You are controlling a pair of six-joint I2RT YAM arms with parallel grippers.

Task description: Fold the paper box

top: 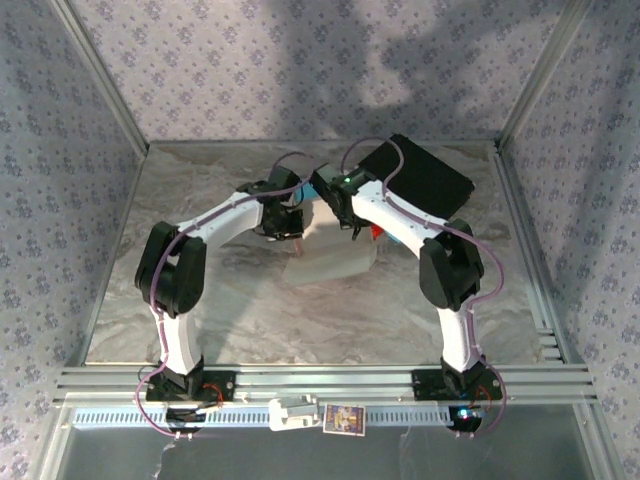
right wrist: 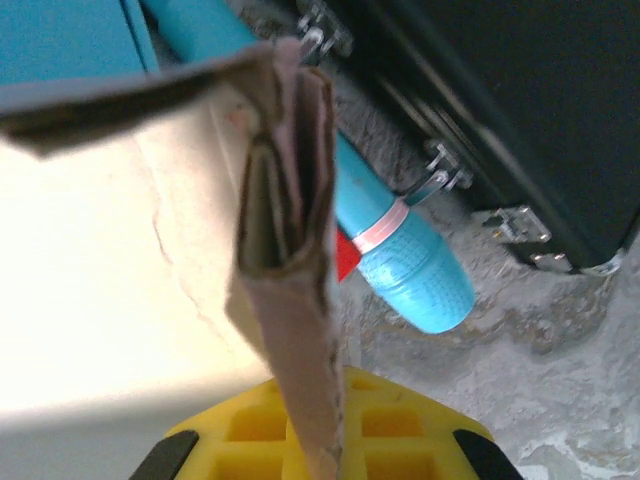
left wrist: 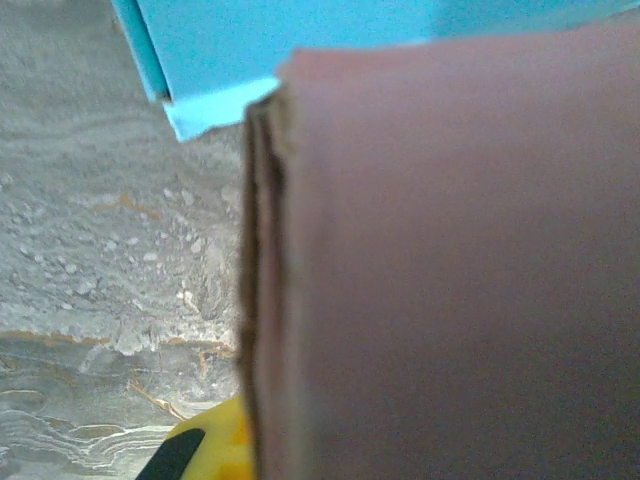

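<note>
Paper box (top: 335,262) sits mid-worktop (top: 300,330), a bit far of centre, between the two arms. Left fingers (left wrist: 222,445) are closed tight on a brown flap at the box's left side. Right fingers (right wrist: 400,425) are pinched shut on a folded flap edge at its right side. Blue cylinder (right wrist: 400,250) lies just right of the box. Black case (top: 420,175) sits far right.

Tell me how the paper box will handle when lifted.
Likely light: the paper box is thin folded sheet. Probably floppy: its layers gape apart in the right wrist view. It shouldn't roll, being flat-sided.
</note>
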